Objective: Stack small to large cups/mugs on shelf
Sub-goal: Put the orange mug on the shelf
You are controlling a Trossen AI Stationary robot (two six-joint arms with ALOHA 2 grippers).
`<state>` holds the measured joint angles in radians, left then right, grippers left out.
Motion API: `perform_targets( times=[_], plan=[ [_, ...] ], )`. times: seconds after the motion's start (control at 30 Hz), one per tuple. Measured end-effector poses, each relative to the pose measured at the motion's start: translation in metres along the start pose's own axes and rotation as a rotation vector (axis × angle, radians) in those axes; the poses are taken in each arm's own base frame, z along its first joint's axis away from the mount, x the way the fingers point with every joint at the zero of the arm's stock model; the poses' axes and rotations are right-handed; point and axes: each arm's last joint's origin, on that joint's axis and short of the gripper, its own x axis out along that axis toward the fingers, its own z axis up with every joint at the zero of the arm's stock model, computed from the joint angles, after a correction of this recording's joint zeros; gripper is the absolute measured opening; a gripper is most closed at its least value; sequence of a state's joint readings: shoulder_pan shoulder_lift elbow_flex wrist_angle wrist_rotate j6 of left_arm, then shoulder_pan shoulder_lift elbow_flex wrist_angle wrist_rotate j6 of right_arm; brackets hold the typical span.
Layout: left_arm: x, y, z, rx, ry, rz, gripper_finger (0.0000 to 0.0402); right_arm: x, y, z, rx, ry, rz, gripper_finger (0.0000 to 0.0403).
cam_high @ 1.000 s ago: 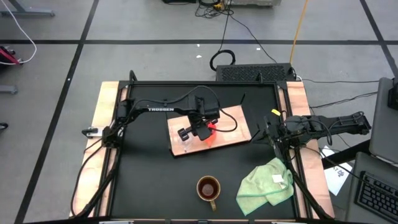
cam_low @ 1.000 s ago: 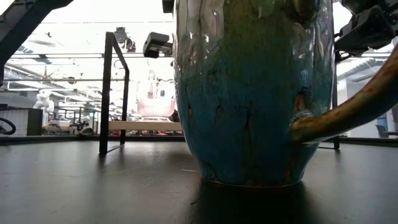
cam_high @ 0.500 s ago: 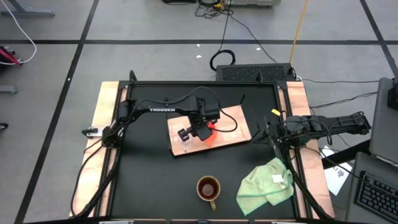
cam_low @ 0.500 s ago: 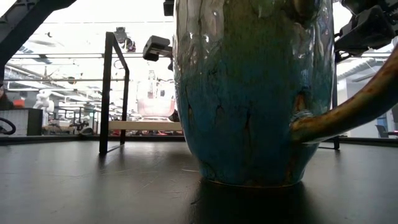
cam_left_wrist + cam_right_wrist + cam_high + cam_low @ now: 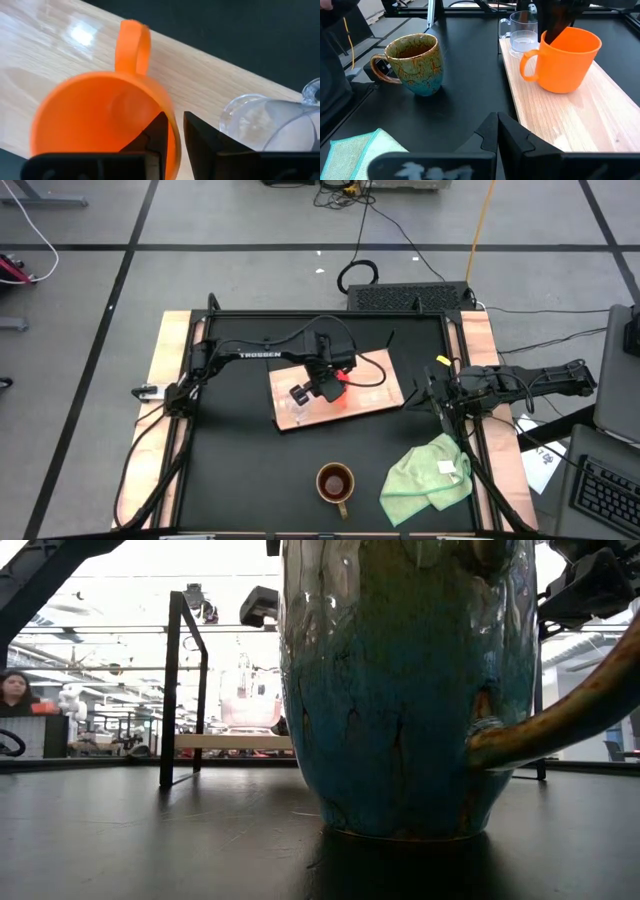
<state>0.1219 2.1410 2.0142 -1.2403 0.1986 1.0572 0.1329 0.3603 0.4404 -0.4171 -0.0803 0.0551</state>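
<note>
The left gripper [image 5: 171, 131] has its 2 fingers open astride the rim of the orange cup [image 5: 566, 59], which stands upright on the wooden shelf [image 5: 375, 402], mouth up. The clear glass cup [image 5: 523, 32] stands just beside it. The brown mug [image 5: 335, 483] sits apart on the worktop [image 5: 240, 470]. The right gripper [image 5: 497, 132] waits at the worktop's right edge, fingers together.

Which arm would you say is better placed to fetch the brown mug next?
Probably the right: its gripper waits free at the table's edge, while the left gripper straddles the orange cup rim on the board; the mug stands apart.
</note>
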Motion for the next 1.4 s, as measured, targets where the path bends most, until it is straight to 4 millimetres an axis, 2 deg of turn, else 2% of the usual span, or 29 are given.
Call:
perform_targets(
  times=[1.4],
  plan=[
    [-0.0045, -0.0030, 0.0042, -0.016, 0.053, 0.039, 0.0060, 0.0000, 0.0000, -0.0002, 0.001, 0.002, 0.000, 0.0000]
  ],
)
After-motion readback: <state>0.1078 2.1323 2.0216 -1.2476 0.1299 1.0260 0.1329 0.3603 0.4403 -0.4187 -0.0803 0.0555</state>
